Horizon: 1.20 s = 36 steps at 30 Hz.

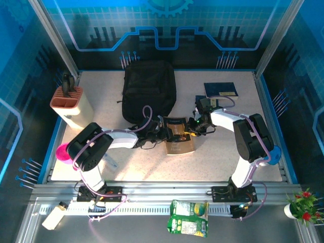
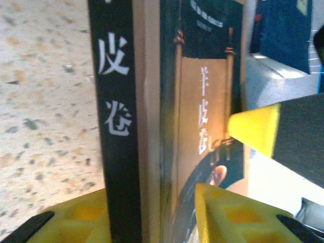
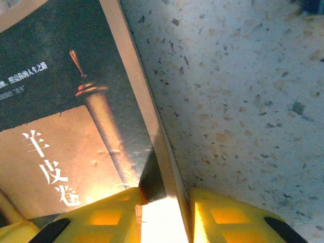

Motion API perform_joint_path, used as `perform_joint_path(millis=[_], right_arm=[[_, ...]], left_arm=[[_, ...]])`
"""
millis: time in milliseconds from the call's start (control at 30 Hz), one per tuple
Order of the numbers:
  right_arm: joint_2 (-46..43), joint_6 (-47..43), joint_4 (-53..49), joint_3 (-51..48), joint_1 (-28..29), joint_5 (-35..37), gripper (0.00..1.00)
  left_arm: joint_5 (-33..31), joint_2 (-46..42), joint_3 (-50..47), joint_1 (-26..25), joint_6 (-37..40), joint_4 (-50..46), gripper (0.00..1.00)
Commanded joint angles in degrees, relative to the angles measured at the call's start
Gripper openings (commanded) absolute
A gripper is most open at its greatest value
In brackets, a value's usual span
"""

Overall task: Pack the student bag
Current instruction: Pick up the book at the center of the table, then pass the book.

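The student bag (image 1: 149,90) is a large black backpack lying flat at the back of the table. Just in front of it is a book (image 1: 178,135) with a brown and black cover and Chinese lettering. My left gripper (image 1: 163,132) is closing on its spine side; in the left wrist view the yellow fingers (image 2: 228,217) straddle the black spine of the book (image 2: 119,101). My right gripper (image 1: 195,127) is part open at the opposite edge, and the book (image 3: 66,101) edge runs between its fingers (image 3: 228,220). The right gripper's yellow fingertip (image 2: 255,129) rests on the cover.
A dark blue book (image 1: 220,89) lies at the back right. A white and orange holder (image 1: 68,98) stands at the left, with a pink object (image 1: 62,152) by the left arm. A green snack packet (image 1: 188,217) lies on the front rail.
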Motion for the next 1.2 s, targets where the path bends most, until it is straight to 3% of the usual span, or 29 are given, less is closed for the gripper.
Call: perform_joint_path(millis=[0, 100, 233, 400, 667, 933, 1167], right_arm=[[-0.37, 1.24, 2.84, -2.09, -0.38, -1.63, 0.29], [-3.56, 1.92, 4.24, -4.01, -2.17, -1.89, 0.33], [-11.17, 1.81, 8.78, -8.15, -5.94, -4.75, 0.53], [-19.16, 4.52, 12.54, -10.74, -8.36, -9.57, 0.66], [-28.48, 22.57, 31.19, -16.81, -8.68, -16.43, 0.83], [-28.52, 44.22, 56.06, -23.15, -5.86, -15.77, 0.92], [-20.8, 55.88, 71.4, -20.13, 1.33, -10.4, 0.96]], left_arm=[[3.84, -1.07, 1.17, -1.23, 1.68, 4.28, 0.27], [2.25, -2.37, 1.45, -1.18, 2.16, 2.42, 0.17], [0.74, -7.17, 2.63, -0.59, 4.31, -2.29, 0.09], [1.41, -13.67, 5.44, 1.46, 5.85, -6.85, 0.08], [2.86, -18.78, 12.35, 5.98, 5.68, -10.5, 0.09], [0.66, -18.91, 14.05, 15.34, -8.06, -4.34, 0.09], [-4.36, -17.9, 13.11, 16.75, -20.02, 2.83, 0.09]])
